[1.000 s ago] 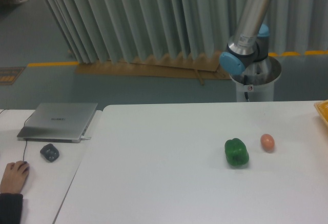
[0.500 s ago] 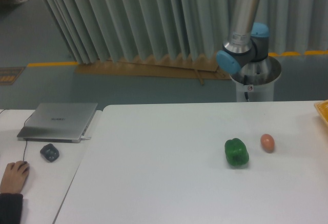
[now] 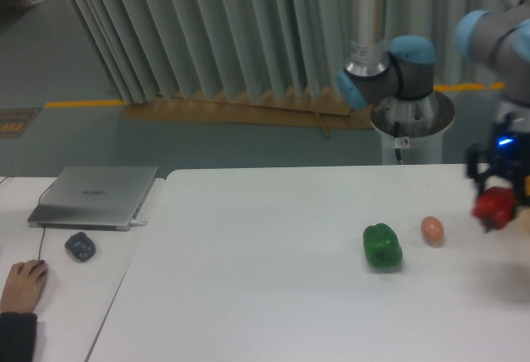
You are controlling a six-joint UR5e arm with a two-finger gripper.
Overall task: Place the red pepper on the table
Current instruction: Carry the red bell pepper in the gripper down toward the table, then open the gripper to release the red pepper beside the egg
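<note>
The red pepper point(image 3: 494, 207) hangs well above the white table point(image 3: 248, 279) at the far right. My gripper point(image 3: 495, 200) is shut on it, its dark fingers to either side of the pepper and a blue light glowing on the wrist above. The arm reaches in from the upper right, and its base column stands behind the table.
A green bell pepper point(image 3: 382, 245) and a small orange-brown egg point(image 3: 432, 229) lie on the table left of the gripper. On the narrower desk at left are a laptop point(image 3: 95, 195), a mouse point(image 3: 80, 246) and a person's hand point(image 3: 22, 286).
The arm has swung round and the gripper, holding the red pepper, has come into view at the right edge. Earlier neither gripper nor pepper was visible. The yellow thing at the right edge now shows only in part.
</note>
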